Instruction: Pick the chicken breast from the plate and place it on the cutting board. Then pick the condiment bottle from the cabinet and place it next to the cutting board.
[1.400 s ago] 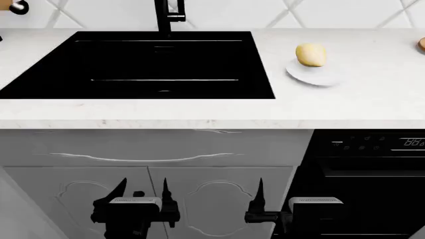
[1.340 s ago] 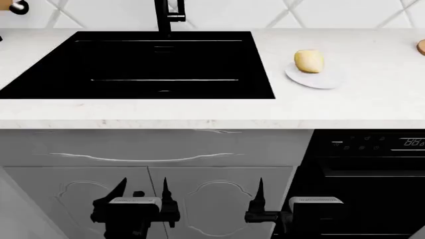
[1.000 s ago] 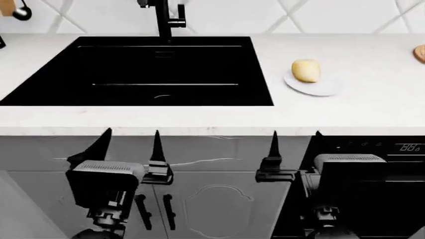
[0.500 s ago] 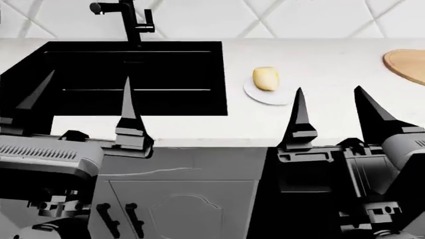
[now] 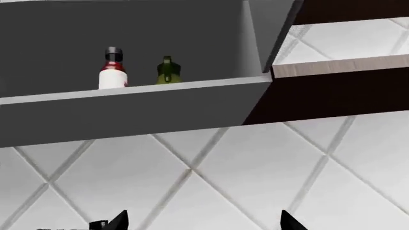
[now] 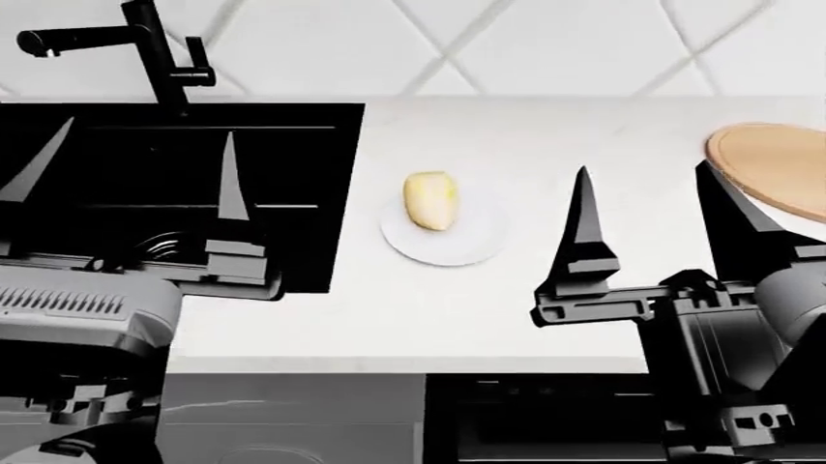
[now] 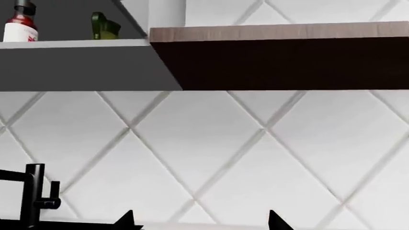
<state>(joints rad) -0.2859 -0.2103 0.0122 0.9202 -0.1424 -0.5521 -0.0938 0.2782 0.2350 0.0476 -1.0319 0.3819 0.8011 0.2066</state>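
Note:
In the head view the pale yellow chicken breast [image 6: 431, 200] lies on the white plate [image 6: 473, 243] on the counter, just right of the sink. The round wooden cutting board [image 6: 772, 165] is partly cut off at the right edge. My left gripper [image 6: 146, 131] stands open over the sink, empty. My right gripper [image 6: 643, 170] stands open between plate and board, empty, nearer to me than both. The condiment bottle [image 5: 112, 72] stands upright on the open cabinet shelf [image 5: 128, 92], high above both grippers [image 5: 203, 218] [image 7: 199, 218]. The right wrist view also shows the condiment bottle [image 7: 20, 24].
A green bottle [image 5: 168, 71] stands beside the condiment bottle on the shelf. A black faucet [image 6: 158, 50] rises behind the black sink [image 6: 297, 164]. A dark shelf [image 7: 281, 52] adjoins the cabinet above the tiled wall. A black appliance front [image 6: 543, 425] sits below the counter.
Both arms have risen from below the counter edge to above the counter. The head view has shifted right and closer, so the plate sits nearer the centre and more of the cutting board shows.

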